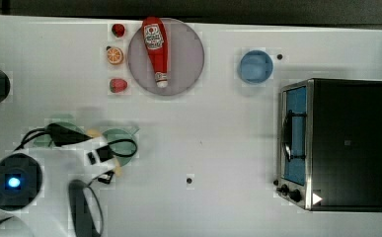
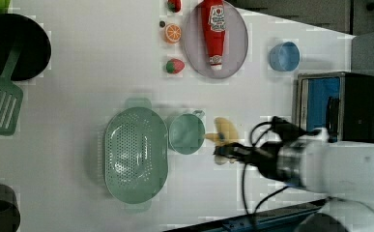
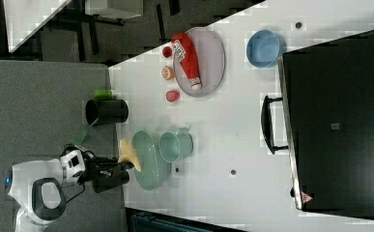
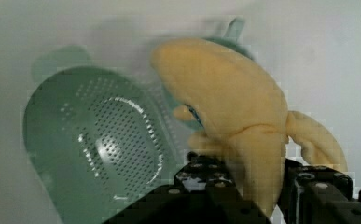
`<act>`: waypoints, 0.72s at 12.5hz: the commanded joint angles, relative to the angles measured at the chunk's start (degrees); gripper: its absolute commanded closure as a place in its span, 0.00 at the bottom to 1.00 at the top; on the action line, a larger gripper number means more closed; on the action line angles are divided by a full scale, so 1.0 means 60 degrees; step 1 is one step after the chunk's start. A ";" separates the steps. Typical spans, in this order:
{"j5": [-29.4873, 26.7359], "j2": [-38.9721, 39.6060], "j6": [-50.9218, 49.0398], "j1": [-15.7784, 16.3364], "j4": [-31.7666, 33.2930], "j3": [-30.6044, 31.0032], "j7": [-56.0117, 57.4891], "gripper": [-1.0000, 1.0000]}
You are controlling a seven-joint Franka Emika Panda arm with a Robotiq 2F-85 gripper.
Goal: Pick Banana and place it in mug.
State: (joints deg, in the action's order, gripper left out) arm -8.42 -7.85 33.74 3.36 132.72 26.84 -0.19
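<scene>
Now, banana (image 4: 234, 116): pinched between the black jaws, raised off the table, curving out past the fingertips.
Gripper (image 2: 222, 151): clamped on the banana, just beside the mug (image 2: 186, 133).
Colander (image 2: 135, 154): touching the mug's far side.

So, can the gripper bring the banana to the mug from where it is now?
Probably yes. The gripper holds the banana just beside the mug, whose mouth looks open and unblocked; the colander sits on its far side.
</scene>
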 commanded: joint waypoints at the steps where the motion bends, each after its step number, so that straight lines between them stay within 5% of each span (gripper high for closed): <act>1: 0.0202 0.0776 0.1049 -0.0028 0.0007 -0.0179 -0.2239 0.68; 4: 0.1429 0.1531 0.1487 -0.0027 -0.0004 -0.0141 -0.2754 0.68; 8: 0.1449 0.2309 0.2340 -0.0039 0.0047 -0.0222 -0.2870 0.67; 9: 0.1452 0.2392 0.2630 -0.0039 0.0044 -0.0226 -0.2871 0.58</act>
State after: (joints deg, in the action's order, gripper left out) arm 0.87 8.38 47.31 2.72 132.94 26.73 -14.26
